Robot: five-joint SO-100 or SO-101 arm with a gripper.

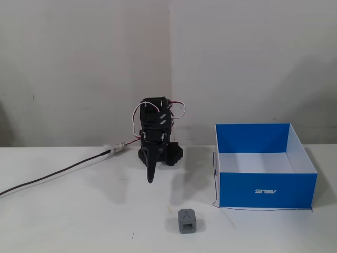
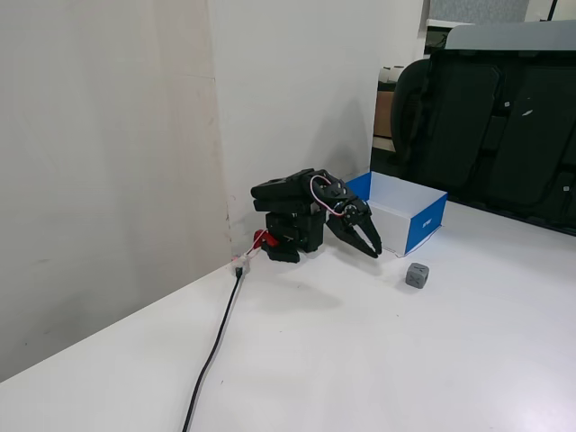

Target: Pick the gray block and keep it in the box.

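The gray block (image 1: pixel 187 221) sits on the white table near the front edge, and it also shows in the other fixed view (image 2: pixel 417 274). The box (image 1: pixel 267 191), blue with a white inside, stands open and empty to the block's right and a little further back; it also shows in the other fixed view (image 2: pixel 425 230). My black arm is folded over its base at the back of the table. My gripper (image 1: pixel 150 178) points down at the table, shut and empty, well behind and left of the block. From the side (image 2: pixel 373 251) it hangs between base and block.
A black cable (image 1: pixel 52 174) runs from the arm's base to the left across the table, and toward the front in the other fixed view (image 2: pixel 214 346). A white wall stands close behind the arm. Dark chairs (image 2: pixel 504 126) stand beyond the table's far edge.
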